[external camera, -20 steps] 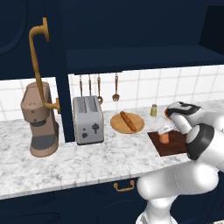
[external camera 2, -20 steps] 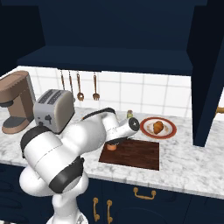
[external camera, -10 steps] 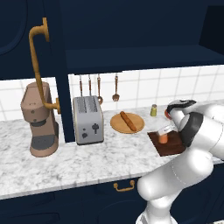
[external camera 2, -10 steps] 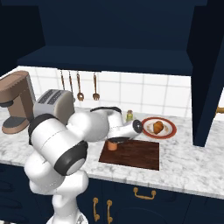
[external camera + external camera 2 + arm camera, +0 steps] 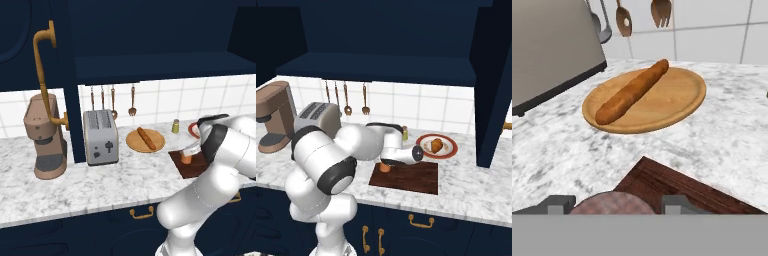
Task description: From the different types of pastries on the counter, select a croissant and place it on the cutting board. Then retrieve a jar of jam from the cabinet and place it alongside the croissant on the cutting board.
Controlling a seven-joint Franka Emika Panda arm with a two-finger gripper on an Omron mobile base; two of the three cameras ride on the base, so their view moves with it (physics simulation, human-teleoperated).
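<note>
I saw my claw [image 5: 612,202] low over the far left corner of the cutting board [image 5: 411,177], and its two finger tips [image 5: 558,204] stood on both sides of the jar of jam [image 5: 385,167], so I judged that it was pinching the jar. The jar stood upright on the board, directly under the claw. The croissant [image 5: 436,145] lay on the red-rimmed plate [image 5: 450,150], beyond the board and to the right of the claw, apart from the jar. In front of the claw, in the hand view, the long brown loaf [image 5: 632,91] lay on the round wooden plate [image 5: 682,104] on the counter [image 5: 722,140]. Further left of the claw was the toaster [image 5: 100,136], with the utensils [image 5: 112,102] hanging on the wall behind it.
</note>
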